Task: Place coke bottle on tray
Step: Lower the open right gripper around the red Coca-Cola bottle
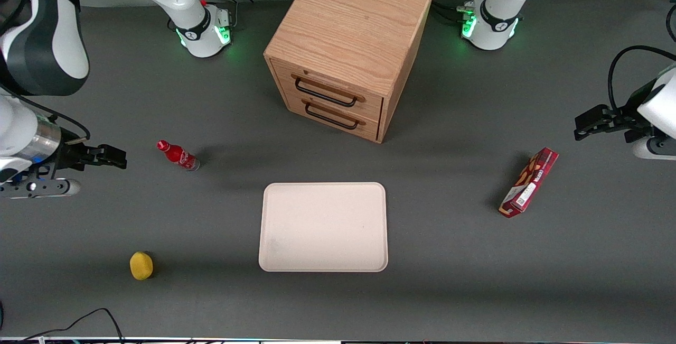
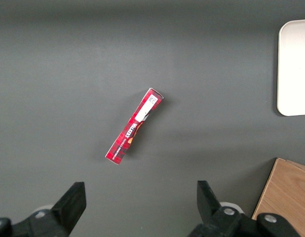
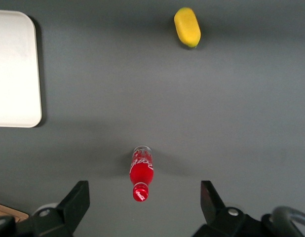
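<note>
The coke bottle (image 1: 178,155), small and red with a red cap and a clear base, stands on the dark table toward the working arm's end, a little farther from the front camera than the tray. It also shows in the right wrist view (image 3: 141,170), cap toward the camera. The cream-beige tray (image 1: 323,226) lies flat in the middle of the table, nothing on it; one end of it shows in the right wrist view (image 3: 14,69). My right gripper (image 1: 108,156) hangs above the table beside the bottle, apart from it. It is open wide and empty (image 3: 143,191).
A wooden drawer cabinet (image 1: 348,43) stands farther from the front camera than the tray. A yellow rounded object (image 1: 141,265) (image 3: 187,27) lies near the table's front edge. A red snack box (image 1: 529,182) (image 2: 134,126) lies toward the parked arm's end.
</note>
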`<action>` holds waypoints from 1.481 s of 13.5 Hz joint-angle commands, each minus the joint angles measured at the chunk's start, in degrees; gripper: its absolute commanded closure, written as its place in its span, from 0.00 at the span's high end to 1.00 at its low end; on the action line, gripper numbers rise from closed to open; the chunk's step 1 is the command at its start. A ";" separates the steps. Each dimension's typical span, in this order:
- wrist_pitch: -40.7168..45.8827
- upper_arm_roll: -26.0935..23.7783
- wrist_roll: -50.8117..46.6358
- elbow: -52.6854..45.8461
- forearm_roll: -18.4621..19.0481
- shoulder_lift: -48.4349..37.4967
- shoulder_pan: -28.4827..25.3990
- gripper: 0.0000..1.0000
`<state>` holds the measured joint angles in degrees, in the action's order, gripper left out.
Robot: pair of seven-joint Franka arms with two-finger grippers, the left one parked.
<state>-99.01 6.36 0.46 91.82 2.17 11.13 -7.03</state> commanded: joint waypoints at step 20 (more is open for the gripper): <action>-31.77 -2.06 0.86 42.73 -4.54 -14.12 1.58 0.74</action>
<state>-128.76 4.58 0.26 131.87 -0.26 -1.10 -5.73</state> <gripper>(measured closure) 0.220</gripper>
